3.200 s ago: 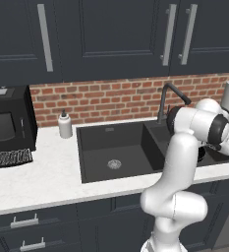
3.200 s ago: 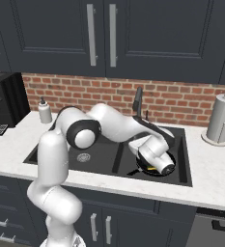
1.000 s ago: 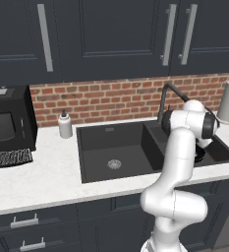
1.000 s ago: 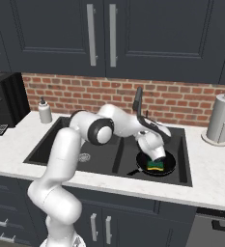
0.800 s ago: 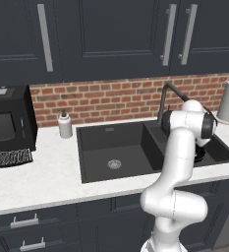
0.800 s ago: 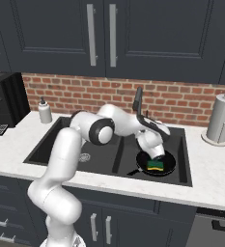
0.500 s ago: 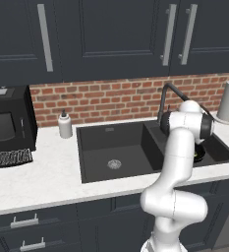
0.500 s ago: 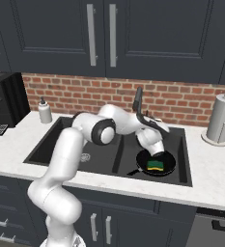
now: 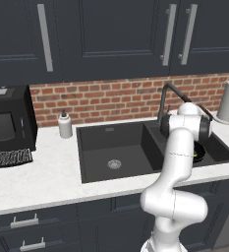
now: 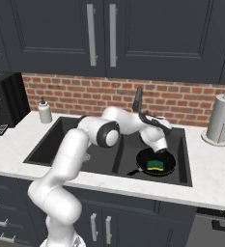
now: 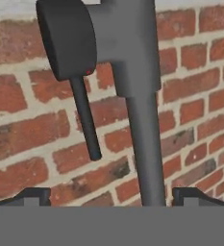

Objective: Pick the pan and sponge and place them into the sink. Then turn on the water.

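The black pan (image 10: 155, 161) lies in the smaller right basin of the dark sink (image 10: 68, 140), with the green and yellow sponge (image 10: 156, 165) resting in it. In the left base view the pan (image 9: 200, 150) peeks out behind my arm. My gripper (image 11: 111, 197) is open, its fingertips (image 11: 34, 195) spread wide at the bottom of the hand view. It faces the dark faucet (image 11: 143, 134) at close range, and the thin side lever (image 11: 84, 120) hangs down from the round knob (image 11: 65, 38), left of the stem. No water runs from the faucet (image 10: 138, 103).
A white soap dispenser (image 9: 65, 124) stands on the counter left of the sink (image 9: 106, 142). A black appliance (image 9: 8, 118) fills the far left. A paper towel roll (image 10: 220, 118) stands at the right. The brick wall (image 11: 31, 129) is close behind the faucet.
The hand has risen from just above the pan and sponge and turned toward the faucet. Pan and sponge stay in the right basin. The jaws stay wide.
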### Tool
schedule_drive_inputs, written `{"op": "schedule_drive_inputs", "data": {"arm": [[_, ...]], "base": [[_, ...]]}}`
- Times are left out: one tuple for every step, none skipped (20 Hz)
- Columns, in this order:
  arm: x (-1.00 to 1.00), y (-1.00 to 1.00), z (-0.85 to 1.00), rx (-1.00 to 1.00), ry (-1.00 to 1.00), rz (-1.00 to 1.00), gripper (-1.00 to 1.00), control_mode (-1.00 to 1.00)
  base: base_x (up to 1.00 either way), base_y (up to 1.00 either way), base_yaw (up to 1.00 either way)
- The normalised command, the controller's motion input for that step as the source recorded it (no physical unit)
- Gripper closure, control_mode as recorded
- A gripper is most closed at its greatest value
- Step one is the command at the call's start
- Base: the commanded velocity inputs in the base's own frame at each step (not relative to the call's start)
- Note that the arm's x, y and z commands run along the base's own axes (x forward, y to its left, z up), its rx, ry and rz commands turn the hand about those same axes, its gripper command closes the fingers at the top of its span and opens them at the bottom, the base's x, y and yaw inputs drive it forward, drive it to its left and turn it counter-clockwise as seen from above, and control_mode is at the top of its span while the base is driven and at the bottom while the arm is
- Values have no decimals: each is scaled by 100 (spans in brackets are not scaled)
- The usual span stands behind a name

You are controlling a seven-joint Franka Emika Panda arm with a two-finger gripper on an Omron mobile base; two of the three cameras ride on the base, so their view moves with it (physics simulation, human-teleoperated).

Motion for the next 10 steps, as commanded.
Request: {"op": "schedule_drive_inputs", "data": {"arm": [[11, -49, -16, 0, -1, 0, -100, -100], [10, -41, -20, 0, -1, 0, -100, -100], [9, -41, -25, 0, 0, 0, -100, -100], [6, -37, -28, 0, -1, 0, -100, -100], [8, -31, -28, 0, -1, 0, -100, -100], [11, -16, -23, 0, -1, 0, -100, -100], [12, -6, -19, 0, -2, 0, -100, -100], [11, 0, -16, -2, -3, 0, -100, -100], [11, 0, -11, -2, -5, -1, -100, -100], [8, 0, -11, -3, -6, -2, -100, -100]], "base": [[0, 0, 0], [0, 0, 0], [0, 0, 0], [0, 0, 0], [0, 0, 0], [0, 0, 0], [0, 0, 0], [0, 0, 0], [0, 0, 0], [0, 0, 0]]}}
